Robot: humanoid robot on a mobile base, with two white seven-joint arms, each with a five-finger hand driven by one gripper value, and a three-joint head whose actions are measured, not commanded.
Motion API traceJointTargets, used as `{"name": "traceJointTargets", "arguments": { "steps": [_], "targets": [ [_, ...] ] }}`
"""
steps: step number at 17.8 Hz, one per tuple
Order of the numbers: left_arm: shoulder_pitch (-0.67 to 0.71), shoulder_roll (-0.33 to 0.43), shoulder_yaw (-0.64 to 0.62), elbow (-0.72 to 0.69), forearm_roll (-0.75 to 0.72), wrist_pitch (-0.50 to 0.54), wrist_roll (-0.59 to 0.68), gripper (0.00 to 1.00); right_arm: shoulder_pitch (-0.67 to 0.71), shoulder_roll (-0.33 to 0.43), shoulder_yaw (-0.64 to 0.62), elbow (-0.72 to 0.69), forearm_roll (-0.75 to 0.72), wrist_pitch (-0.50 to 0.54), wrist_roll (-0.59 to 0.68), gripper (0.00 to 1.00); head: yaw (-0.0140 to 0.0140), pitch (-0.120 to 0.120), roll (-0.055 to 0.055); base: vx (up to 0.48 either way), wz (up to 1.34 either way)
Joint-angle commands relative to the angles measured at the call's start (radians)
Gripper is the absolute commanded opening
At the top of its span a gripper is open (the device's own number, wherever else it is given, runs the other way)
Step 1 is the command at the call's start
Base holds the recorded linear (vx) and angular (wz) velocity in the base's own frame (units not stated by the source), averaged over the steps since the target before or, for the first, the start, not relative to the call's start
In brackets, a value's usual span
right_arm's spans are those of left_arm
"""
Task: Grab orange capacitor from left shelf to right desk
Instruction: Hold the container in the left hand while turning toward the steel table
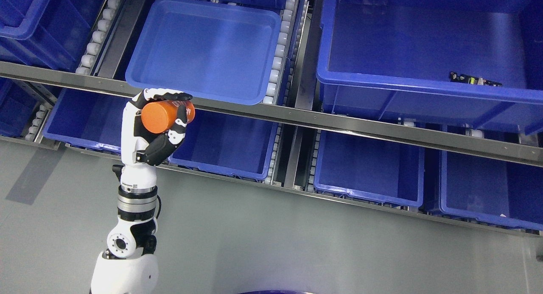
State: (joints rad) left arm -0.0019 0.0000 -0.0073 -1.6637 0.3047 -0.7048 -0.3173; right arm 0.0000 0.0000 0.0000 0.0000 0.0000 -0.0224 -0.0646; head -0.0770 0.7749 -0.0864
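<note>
My left hand (163, 116) is shut on the orange capacitor (163, 114), a cylinder with white print. It holds the capacitor in the air in front of the shelf's metal rail (297, 116), just below the front left corner of a shallow blue tray (203, 48) on the upper shelf level. The fingers (167, 93) wrap over its top and the thumb presses from below. The left arm rises from the bottom left over the grey floor. The right arm does not show.
The shelf holds several blue bins on roller tracks in two levels. A large bin (424, 90) at the upper right holds a small dark part (475, 79). Lower bins (229, 145) sit behind the hand. Grey floor (297, 243) fills the lower part.
</note>
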Motion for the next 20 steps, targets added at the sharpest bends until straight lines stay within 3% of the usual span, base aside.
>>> {"name": "traceJointTargets", "arguments": {
  "steps": [1, 20],
  "targets": [
    [0.01, 0.017, -0.028, -0.018, 0.001, 0.002, 0.0, 0.02, 0.021, -0.017, -0.012, -0.017, 0.006, -0.001, 0.0, 1.0, 0.0, 0.0, 0.0, 0.0, 0.0],
    [0.01, 0.017, -0.095, -0.034, -0.001, 0.001, 0.0, 0.03, 0.021, -0.017, -0.012, -0.017, 0.006, -0.001, 0.0, 1.0, 0.0, 0.0, 0.0, -0.018, -0.01]
  ]
}}
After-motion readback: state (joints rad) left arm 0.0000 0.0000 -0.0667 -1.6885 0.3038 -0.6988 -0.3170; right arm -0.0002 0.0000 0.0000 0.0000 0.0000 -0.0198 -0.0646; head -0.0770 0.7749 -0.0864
